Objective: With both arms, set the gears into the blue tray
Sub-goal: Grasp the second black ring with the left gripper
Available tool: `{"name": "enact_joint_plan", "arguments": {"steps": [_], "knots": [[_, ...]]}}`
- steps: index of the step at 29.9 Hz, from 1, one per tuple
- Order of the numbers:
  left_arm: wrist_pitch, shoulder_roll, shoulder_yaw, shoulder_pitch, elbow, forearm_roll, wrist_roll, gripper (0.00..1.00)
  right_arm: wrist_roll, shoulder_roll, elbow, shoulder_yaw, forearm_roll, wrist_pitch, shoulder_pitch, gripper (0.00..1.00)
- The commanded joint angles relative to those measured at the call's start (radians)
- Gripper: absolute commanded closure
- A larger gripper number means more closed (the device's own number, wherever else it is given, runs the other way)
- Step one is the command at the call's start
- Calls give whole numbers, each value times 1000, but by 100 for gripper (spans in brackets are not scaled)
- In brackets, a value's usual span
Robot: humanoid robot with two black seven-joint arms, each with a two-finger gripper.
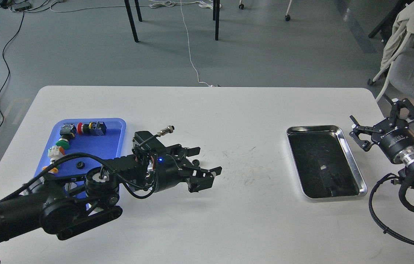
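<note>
At the left of the white table (199, 220) lay the rectangular blue plastic tray (113, 146) with its low rim, holding several colourful push-button switches (89, 128) along its far and left sides. One small black ridged gear (80, 165) already sat inside the tray, near its middle, just beyond the left arm.

The left gripper (208, 161) reached out to the right of the tray, its two black fingers spread apart with a gap between them. The second small black gear (195, 162) lay on the table in that gap, apparently not yet clamped; whether a finger touched it could not be told.

To do this step well, the fingers probably needed to settle low, straddle the gear evenly, and close gently so the tiny ring would not skid or flip away, then lift straight before swinging back over the tray.

Further right stood the shiny steel tray (353, 161), and beyond it the right gripper (381, 123) hung off the table's edge, fingers apart and holding nothing.
</note>
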Motion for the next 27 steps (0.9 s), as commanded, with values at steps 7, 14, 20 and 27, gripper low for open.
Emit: {"name": "enact_joint_plan", "arguments": {"steps": [7,14,20,27], "knots": [[74,-98,0,33,214,144,-3,5,0,8,0,-15,-2,0,8,3],[76,-92,0,33,237,144,-6,17,0,8,5,-15,-2,0,8,3],[76,-84,0,33,239,144,-7,49,0,6,6,-44,-3,0,9,3],[74,-84,0,33,249,144,-12,91,0,6,6,-60,-25,0,15,3]]}}
